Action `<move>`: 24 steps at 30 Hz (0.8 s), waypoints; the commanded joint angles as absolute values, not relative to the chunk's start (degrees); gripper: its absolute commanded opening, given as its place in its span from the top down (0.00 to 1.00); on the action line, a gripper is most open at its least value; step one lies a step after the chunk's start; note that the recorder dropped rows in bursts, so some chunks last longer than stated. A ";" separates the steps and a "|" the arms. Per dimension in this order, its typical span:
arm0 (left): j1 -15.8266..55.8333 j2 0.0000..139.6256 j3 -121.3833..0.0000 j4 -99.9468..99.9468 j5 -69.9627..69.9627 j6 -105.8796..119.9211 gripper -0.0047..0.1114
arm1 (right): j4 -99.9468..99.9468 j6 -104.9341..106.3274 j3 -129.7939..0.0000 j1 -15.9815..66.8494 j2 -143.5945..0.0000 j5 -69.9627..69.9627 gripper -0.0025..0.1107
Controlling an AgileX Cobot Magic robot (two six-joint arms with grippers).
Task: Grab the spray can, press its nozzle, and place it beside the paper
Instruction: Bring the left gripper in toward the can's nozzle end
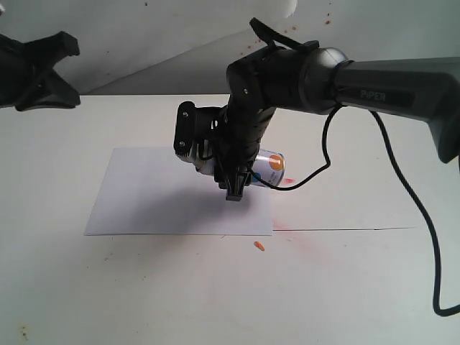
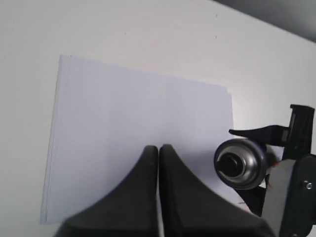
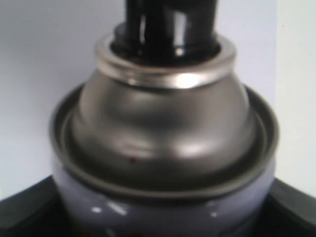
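Silver spray can (image 1: 272, 164) in right gripper (image 1: 237, 172), over paper (image 1: 158, 194)

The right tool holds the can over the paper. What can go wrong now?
The polka-dotted silver spray can lies tilted in the right tool, above the white rectangular paper sheet; it may slip out. Where its small black plastic nozzle aims cannot be told, so a press might stain the sheet. The thin black cable hanging near the can could snag.
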State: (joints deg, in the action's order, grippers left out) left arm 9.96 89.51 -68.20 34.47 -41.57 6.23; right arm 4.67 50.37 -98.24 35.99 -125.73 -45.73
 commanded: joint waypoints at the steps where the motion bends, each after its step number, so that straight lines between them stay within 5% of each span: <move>1: 10.09 98.08 -74.14 37.00 -48.88 11.43 0.94 | 4.23 50.49 -98.71 36.00 -124.28 -45.22 0.98; 11: 3.35 116.14 -82.29 66.67 -69.96 28.05 0.94 | 5.31 50.51 -98.71 36.00 -124.28 -44.14 0.98; 24: 2.89 122.12 -82.29 69.79 -69.96 32.16 0.94 | 5.54 50.51 -98.71 35.79 -126.57 -42.74 0.98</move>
